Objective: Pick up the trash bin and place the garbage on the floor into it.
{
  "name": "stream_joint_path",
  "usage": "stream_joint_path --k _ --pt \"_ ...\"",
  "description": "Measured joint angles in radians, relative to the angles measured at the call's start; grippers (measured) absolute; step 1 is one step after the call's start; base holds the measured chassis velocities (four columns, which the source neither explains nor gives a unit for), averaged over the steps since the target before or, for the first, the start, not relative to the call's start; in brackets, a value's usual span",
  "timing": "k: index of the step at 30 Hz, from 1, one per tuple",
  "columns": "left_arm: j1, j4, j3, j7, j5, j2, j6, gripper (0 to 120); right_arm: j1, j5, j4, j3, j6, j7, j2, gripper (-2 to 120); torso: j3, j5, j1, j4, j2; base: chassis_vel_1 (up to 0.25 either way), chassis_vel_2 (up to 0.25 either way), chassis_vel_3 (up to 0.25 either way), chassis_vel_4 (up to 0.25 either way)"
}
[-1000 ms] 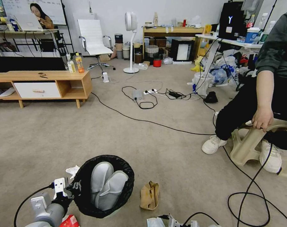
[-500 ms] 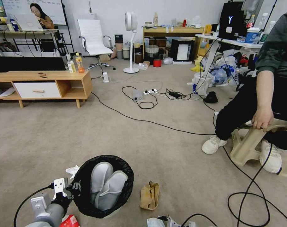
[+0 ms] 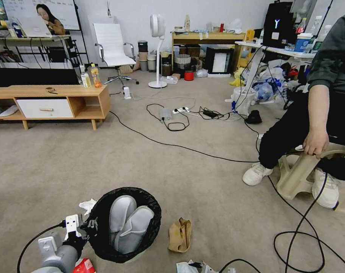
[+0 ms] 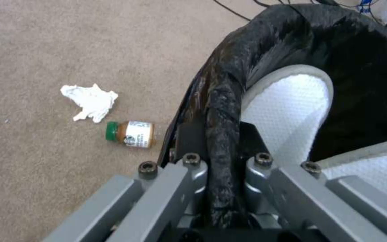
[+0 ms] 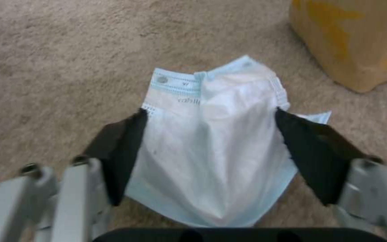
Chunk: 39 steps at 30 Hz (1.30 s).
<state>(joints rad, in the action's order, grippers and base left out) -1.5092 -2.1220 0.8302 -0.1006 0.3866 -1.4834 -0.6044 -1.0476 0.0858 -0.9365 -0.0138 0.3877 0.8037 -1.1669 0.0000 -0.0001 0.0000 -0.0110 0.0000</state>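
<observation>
The trash bin (image 3: 104,242), lined with a black bag, stands on the floor (image 3: 202,178) at the lower left with two white slippers (image 3: 128,223) inside. My left gripper (image 3: 89,224) is shut on the bin's rim (image 4: 222,101). Beside the bin lie garbage pieces: a white tissue (image 4: 90,101), a small green-capped bottle (image 4: 131,133), a brown paper bag (image 3: 180,235) and a red scrap (image 3: 83,266). My right gripper (image 5: 210,114) hangs open low over the carpet, its fingers (image 5: 122,148) on either side of a pale blue-white face mask, not touching it.
Black cables (image 3: 187,148) cross the carpet ahead, and one loops at the right (image 3: 297,250). A seated person's legs and a plastic stool (image 3: 305,170) are at the right. A low wooden cabinet (image 3: 58,102) stands at the left. Open carpet lies between.
My right gripper has sunk lower, almost out of the head view's bottom edge. The bin and my left gripper have hardly moved.
</observation>
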Motion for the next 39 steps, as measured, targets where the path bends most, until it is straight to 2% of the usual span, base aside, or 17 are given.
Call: stream_joint_path --k 1,6,7,9,10,12,13,16,17,20,31,35,39 --pt "0.000 0.000 0.000 0.000 0.000 0.000 0.000 4 0.000 0.000 0.000 0.000 0.000 0.000 0.000 69 0.000 0.0000 0.000 0.0000 0.000 0.000 0.000 0.000 0.000" --pt "-0.002 -0.002 0.002 0.000 0.000 0.001 0.000 4 -0.003 0.000 -0.002 -0.002 0.001 0.003 -0.001 49 0.000 0.0001 0.000 0.0001 0.000 0.000 0.000 0.000 0.000" --pt "-0.002 -0.002 0.002 0.000 0.000 0.001 0.000 4 -0.003 0.000 -0.002 -0.002 0.001 0.003 -0.001 49 0.000 0.0001 0.000 0.0001 0.000 0.000 0.000 0.000 0.000" --pt "-0.003 -0.009 0.002 0.000 0.000 0.002 0.000 4 -0.004 0.001 -0.004 -0.004 0.001 0.004 -0.001 38 0.000 0.0001 0.000 0.0001 0.000 0.000 0.000 0.000 0.000" --pt "-0.003 -0.009 0.002 0.000 0.000 0.002 0.000 4 -0.004 0.001 -0.004 -0.004 0.001 0.004 -0.001 38 0.000 0.0001 0.000 0.0001 0.000 0.000 0.000 0.000 0.000" --pt "-0.002 -0.011 0.001 0.000 0.000 0.000 0.000 4 -0.006 0.002 -0.006 -0.006 0.002 0.005 0.000 25 0.000 0.0001 0.000 0.0001 0.000 0.000 0.000 0.000 0.000" --pt "-0.002 -0.011 0.001 0.000 0.000 0.000 0.000 4 -0.006 0.002 -0.006 -0.006 0.002 0.005 0.000 25 0.000 0.0001 0.000 0.0001 0.000 0.000 0.000 0.000 0.000" --pt "0.001 -0.008 -0.001 -0.001 -0.004 -0.001 0.000 4 -0.007 0.003 -0.009 -0.010 0.003 0.005 0.003 11 0.000 0.0001 0.000 0.0001 0.000 0.000 0.000 0.000 0.000" --pt "0.001 -0.008 -0.001 -0.001 -0.004 -0.001 0.000 4 -0.007 0.003 -0.009 -0.010 0.003 0.005 0.003 11 0.000 0.0001 0.000 0.0001 0.000 0.000 0.000 0.000 0.000" --pt "0.003 -0.003 -0.003 -0.001 -0.006 -0.002 0.000 4 -0.006 0.003 -0.008 -0.016 0.003 0.006 0.006 0 0.000 0.0001 0.000 0.0001 0.000 0.000 0.000 0.000 0.000" --pt "0.005 0.004 -0.006 -0.001 -0.006 -0.002 0.001 4 -0.007 0.008 -0.022 -0.045 0.006 0.004 0.011 0 0.000 0.0002 0.000 0.0001 0.000 0.000 0.000 0.000 0.000" --pt "0.009 0.000 -0.008 0.001 0.000 0.002 -0.002 4 -0.014 0.035 -0.085 -0.073 0.000 -0.016 0.030 0 0.000 0.0001 0.000 0.0001 0.000 0.000 0.000 0.000 0.000" --pt "0.014 -0.011 -0.004 0.008 0.019 0.012 -0.013 4 -0.031 0.071 -0.217 -0.128 -0.022 -0.033 0.068 0 0.000 0.0002 0.000 0.0002 0.000 0.000 0.000 0.000 0.000"
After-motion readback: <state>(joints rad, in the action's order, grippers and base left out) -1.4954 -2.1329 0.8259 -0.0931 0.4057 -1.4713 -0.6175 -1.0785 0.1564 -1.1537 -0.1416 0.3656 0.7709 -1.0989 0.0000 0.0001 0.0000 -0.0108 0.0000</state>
